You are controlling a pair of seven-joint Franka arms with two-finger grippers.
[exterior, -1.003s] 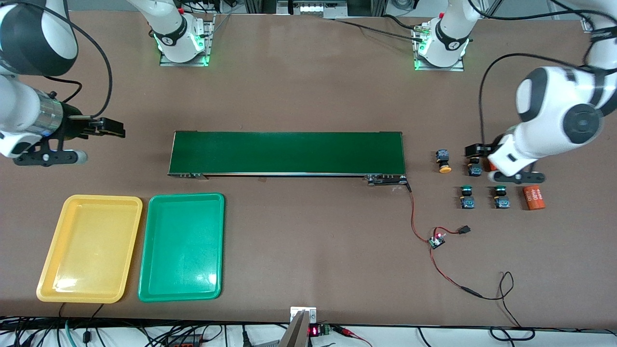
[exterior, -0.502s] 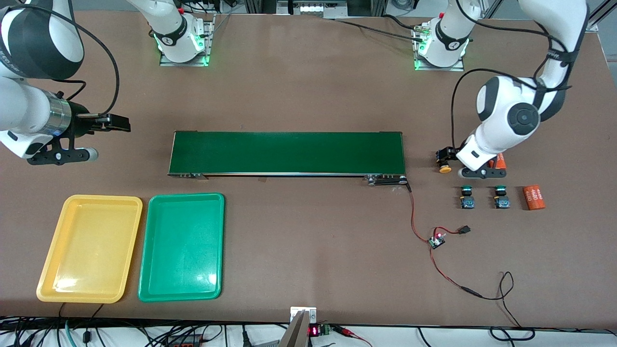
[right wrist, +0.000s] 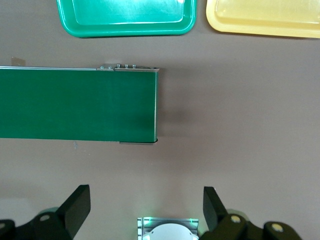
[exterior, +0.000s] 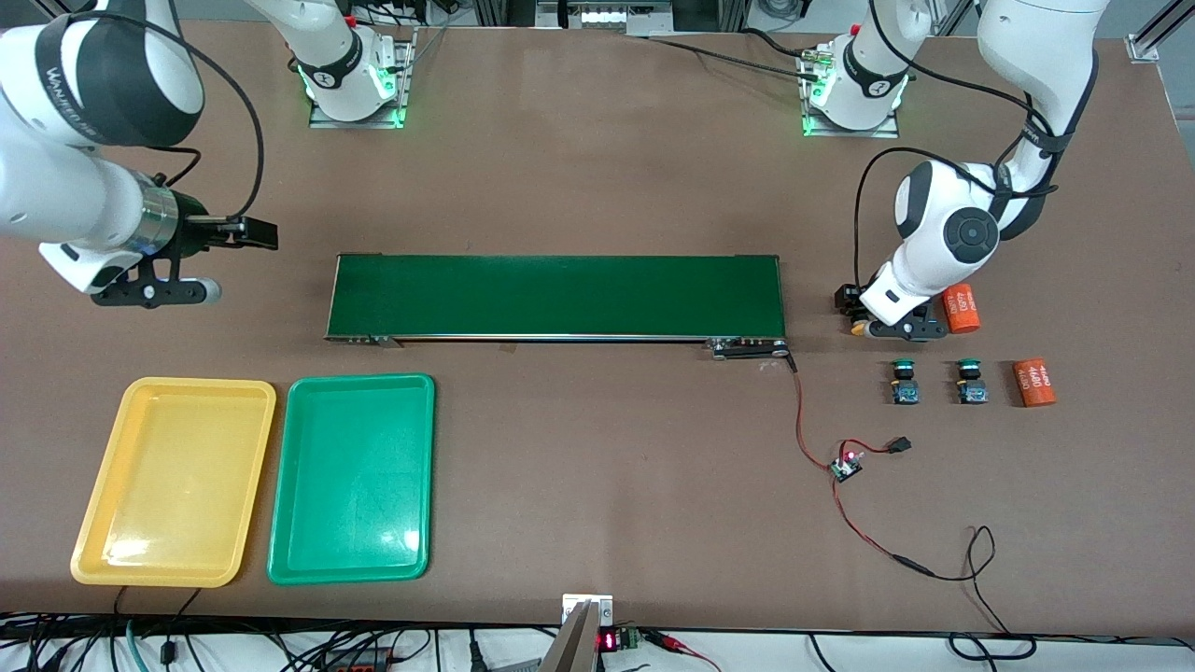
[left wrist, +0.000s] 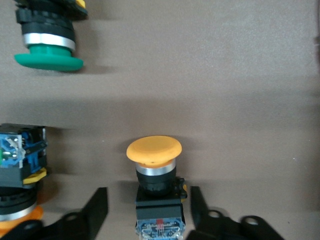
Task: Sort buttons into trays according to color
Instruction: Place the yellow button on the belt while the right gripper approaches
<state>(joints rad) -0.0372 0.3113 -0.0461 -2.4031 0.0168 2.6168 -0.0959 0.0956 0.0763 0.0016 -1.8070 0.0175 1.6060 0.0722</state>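
Two green-capped buttons sit side by side on the table at the left arm's end, with an orange cylinder next to them. The left pincer is down at the table just off the conveyor belt end, and in the left wrist view its fingers straddle a yellow-capped button, one on each side of the black body with a visible gap, so not squeezing it. A second yellow-capped button lies right beside it, partly cut off. Another orange cylinder sits just by the left arm's wrist.

The right pincer hangs over bare table near the belt's other end, spread wide, holding nothing.

Yellow tray and green tray lie next to each other, nearer the front camera than the belt, the yellow one closest to the right arm's end.
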